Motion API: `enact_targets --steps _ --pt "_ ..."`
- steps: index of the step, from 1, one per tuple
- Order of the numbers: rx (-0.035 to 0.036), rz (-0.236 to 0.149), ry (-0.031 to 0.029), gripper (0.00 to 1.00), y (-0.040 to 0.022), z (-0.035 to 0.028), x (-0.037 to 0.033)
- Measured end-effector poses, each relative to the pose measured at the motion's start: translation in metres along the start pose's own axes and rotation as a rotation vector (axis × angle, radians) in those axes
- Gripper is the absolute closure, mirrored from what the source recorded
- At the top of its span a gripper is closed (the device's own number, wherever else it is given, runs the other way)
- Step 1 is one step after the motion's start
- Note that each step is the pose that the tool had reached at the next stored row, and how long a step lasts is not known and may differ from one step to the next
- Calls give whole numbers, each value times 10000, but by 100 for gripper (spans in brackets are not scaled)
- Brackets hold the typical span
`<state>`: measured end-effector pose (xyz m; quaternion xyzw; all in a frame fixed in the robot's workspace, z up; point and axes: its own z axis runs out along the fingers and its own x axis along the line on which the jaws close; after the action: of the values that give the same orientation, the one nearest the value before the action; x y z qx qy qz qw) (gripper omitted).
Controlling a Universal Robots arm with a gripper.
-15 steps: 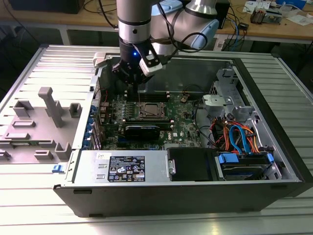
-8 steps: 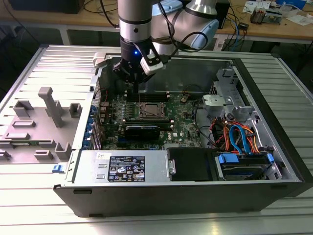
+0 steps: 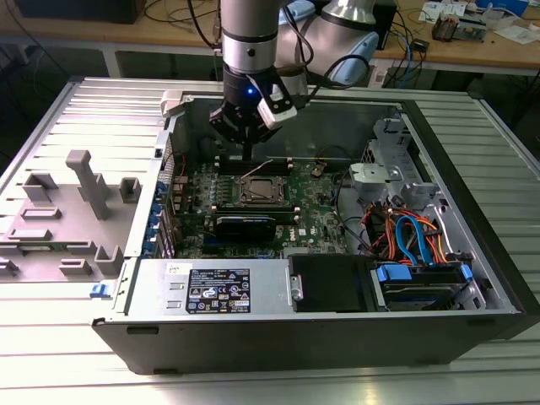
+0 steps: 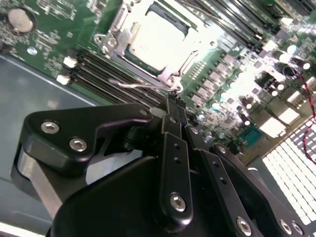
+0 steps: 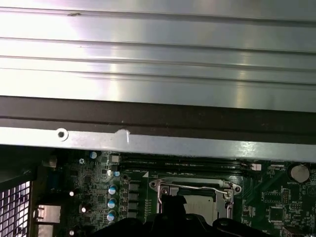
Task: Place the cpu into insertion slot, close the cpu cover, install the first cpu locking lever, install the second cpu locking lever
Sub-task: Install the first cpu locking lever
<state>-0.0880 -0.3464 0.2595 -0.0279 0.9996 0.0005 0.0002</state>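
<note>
The cpu (image 3: 260, 191) (image 4: 158, 37) (image 5: 203, 207) lies flat in the insertion slot (image 3: 272, 202) of the green motherboard, silver top showing. The grey-metal cpu cover (image 4: 118, 27) (image 5: 163, 190) lies down around it. A thin wire locking lever (image 4: 133, 86) (image 5: 197, 186) runs along the slot's far edge, and in the exterior view its end (image 3: 256, 171) sticks up. My gripper (image 3: 245, 154) (image 4: 173, 98) (image 5: 170, 201) hangs just above that edge. Its black fingers are shut together, with the tips right at the lever's end; I cannot tell if they touch it.
Black memory slots (image 4: 94, 66) lie beside the socket. A long black card (image 3: 245, 224) sits in front of it. The power supply (image 3: 228, 288), the drive cage with coloured cables (image 3: 413, 240) and the case walls (image 3: 287, 105) enclose the board. A grey fixture (image 3: 84, 190) lies outside on the exterior view's left.
</note>
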Motion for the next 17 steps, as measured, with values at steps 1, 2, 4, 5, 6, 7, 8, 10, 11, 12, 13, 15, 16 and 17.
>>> enact_targets --steps 1,2,4,5,6,7,8,10,11,12,13,15,16,17 --pt "3 0 1 89 -1 0 -4" --pt "3 1 0 89 -1 0 -4" --pt "5 0 0 89 0 1 -5" --pt "6 -1 0 89 0 1 -3" --pt "5 -1 0 89 0 1 -2" --pt "5 0 0 89 0 1 -1" --pt "5 0 0 89 0 1 1" --pt "6 0 0 89 0 1 3" --pt "5 1 0 89 0 1 4" --pt "5 1 0 89 0 1 5" --pt "6 0 0 89 0 1 6" --pt "5 1 0 89 0 4 1" --pt "-10 1 -2 89 0 12 -4" --pt "-84 1 -3 89 -2 14 -18"
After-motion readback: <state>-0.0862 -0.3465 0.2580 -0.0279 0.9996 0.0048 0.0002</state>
